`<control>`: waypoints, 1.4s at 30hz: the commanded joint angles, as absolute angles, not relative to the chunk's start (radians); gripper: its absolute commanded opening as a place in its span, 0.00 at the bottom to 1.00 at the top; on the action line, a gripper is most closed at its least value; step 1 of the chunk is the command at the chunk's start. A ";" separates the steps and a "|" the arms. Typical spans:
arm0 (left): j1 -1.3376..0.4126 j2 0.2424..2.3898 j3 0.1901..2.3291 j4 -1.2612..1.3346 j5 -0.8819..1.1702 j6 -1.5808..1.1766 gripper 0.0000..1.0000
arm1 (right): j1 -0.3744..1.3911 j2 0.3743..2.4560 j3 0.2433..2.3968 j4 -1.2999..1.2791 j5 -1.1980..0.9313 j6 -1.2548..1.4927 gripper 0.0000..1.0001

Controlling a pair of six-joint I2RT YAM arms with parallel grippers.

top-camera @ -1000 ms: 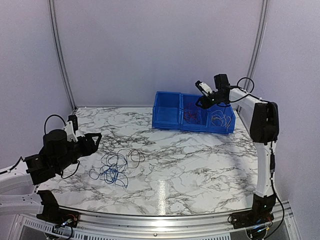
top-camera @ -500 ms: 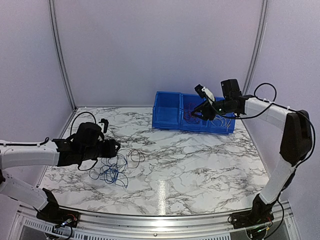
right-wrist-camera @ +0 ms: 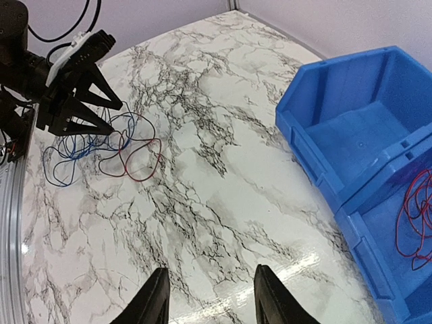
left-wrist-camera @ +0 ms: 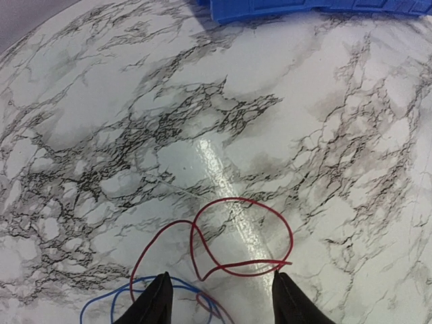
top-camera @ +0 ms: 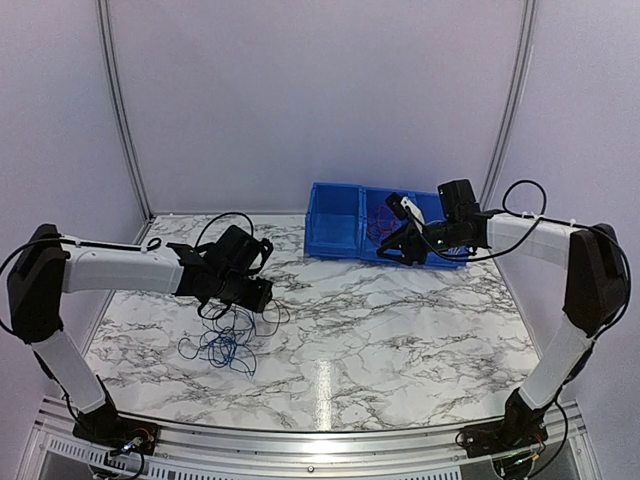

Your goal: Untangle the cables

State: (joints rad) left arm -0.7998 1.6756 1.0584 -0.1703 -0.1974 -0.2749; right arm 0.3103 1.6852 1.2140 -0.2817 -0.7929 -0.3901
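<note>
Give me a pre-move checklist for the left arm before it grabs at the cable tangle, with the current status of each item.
1. Left end effector open: ok.
2. Red cable lies between its fingers: ok.
3. Red cable free of the blue cable: not ok, they cross close to the fingers.
4. Fingers low enough to pinch the cable: not ok.
5. Right end effector open and empty: ok.
6. Blue bin has an empty compartment: ok.
</note>
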 commanded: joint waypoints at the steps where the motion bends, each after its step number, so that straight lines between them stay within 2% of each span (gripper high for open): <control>1: -0.804 1.658 1.105 -0.381 -0.319 -0.207 0.53 | 0.308 1.643 1.211 -0.246 -0.838 -0.403 0.43; 8: -0.796 1.578 1.040 -0.455 -0.400 -0.299 0.53 | 0.308 1.654 1.211 -0.255 -0.866 -0.416 0.44; 19: -0.695 1.799 1.154 -0.501 -0.268 -0.390 0.49 | 0.308 1.659 1.216 -0.270 -0.861 -0.428 0.44; 24: -0.686 1.850 1.187 -0.481 -0.265 -0.356 0.36 | 0.308 1.664 1.213 -0.268 -0.859 -0.431 0.44; 28: -0.686 1.852 1.219 -0.472 -0.264 -0.330 0.14 | 0.307 1.673 1.213 -0.268 -0.860 -0.433 0.44; 31: -0.686 1.814 1.226 -0.467 -0.265 -0.317 0.02 | 0.308 1.679 1.213 -0.268 -0.861 -0.431 0.43; 36: -0.687 1.679 1.209 -0.467 -0.266 -0.295 0.00 | 0.308 1.685 1.210 -0.264 -0.860 -0.430 0.43; 42: -0.745 1.419 1.212 -0.419 -0.217 -0.187 0.00 | 0.337 1.674 1.247 -0.279 -0.854 -0.408 0.45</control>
State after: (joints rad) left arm -0.6998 1.5837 1.1942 -0.4496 -0.2512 -0.2745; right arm 0.3134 1.6722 1.2110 -0.2638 -0.8482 -0.4191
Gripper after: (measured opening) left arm 0.019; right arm 0.438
